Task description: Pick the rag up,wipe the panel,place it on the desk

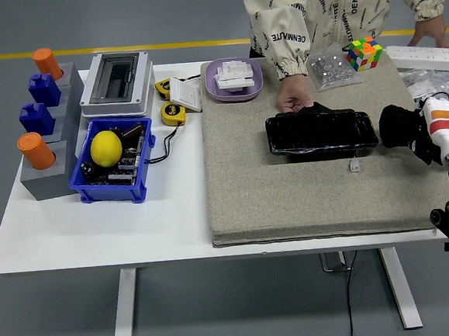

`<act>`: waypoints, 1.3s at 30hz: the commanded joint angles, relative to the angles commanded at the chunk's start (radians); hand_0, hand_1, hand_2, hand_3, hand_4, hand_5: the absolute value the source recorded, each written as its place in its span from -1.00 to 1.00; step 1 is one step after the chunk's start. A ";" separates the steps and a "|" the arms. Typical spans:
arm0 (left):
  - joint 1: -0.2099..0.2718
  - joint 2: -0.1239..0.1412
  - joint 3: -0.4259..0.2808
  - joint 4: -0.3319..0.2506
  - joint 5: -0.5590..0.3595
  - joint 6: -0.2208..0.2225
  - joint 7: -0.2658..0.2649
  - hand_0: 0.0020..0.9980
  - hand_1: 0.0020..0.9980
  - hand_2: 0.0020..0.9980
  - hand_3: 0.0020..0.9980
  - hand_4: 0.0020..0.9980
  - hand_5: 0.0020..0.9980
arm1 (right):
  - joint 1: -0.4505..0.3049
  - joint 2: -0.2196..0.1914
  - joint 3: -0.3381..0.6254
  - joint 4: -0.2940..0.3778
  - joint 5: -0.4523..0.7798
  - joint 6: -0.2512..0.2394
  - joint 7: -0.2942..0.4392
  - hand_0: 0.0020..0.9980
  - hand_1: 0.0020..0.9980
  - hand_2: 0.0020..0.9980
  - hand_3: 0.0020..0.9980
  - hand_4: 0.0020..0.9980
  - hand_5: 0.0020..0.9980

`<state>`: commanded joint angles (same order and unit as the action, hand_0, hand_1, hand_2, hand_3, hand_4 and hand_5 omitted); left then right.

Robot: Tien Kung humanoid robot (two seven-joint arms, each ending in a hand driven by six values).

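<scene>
The rag is not something I can pick out with certainty; the panel [322, 132], glossy and black, lies flat on the grey mat [289, 194], and I use it as my landmark. My right hand [405, 129] sits just beside the panel's right end, dark and bunched, and I cannot tell whether its fingers are curled on something or simply closed, nor whether the dark mass there is cloth. Behind it my forearm shows white with an orange stripe, running off the right edge. My left hand is out of sight. At the panel's far left corner a person's hand [294, 99] rests on the mat, touching or nearly touching the panel's edge. Just in front of the panel, toward its right, lies a small white piece [354, 165]. Beyond the panel sit a clear bag of small parts [330, 68] and a colour cube [364, 53]. Far-left of the panel stands a purple tray [234, 80]. Well to the panel's left, off the mat, a blue bin [114, 163] holds a yellow lemon [106, 148].
</scene>
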<state>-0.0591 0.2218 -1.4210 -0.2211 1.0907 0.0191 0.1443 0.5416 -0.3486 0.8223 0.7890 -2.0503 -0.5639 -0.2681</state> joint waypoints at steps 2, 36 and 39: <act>0.000 0.000 -0.001 0.000 0.001 0.000 0.000 0.21 0.28 0.31 0.12 0.26 -0.11 | -0.002 -0.005 0.008 0.002 -0.002 0.001 -0.001 -0.43 -0.20 -0.16 -0.13 0.92 -0.95; 0.004 0.003 -0.008 -0.004 0.010 0.000 0.000 0.21 0.28 0.31 0.12 0.26 -0.11 | -0.199 -0.012 0.298 0.359 0.105 0.025 -0.111 -0.42 -0.20 -0.16 -0.13 0.92 -0.95; 0.006 0.003 -0.008 -0.003 0.009 0.001 0.000 0.21 0.28 0.31 0.12 0.26 -0.11 | -0.224 -0.027 0.297 0.392 0.181 0.052 -0.032 -0.42 -0.20 -0.16 -0.13 0.92 -0.95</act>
<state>-0.0534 0.2252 -1.4286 -0.2241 1.0997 0.0196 0.1440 0.3178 -0.3753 1.1188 1.1806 -1.8697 -0.5115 -0.3002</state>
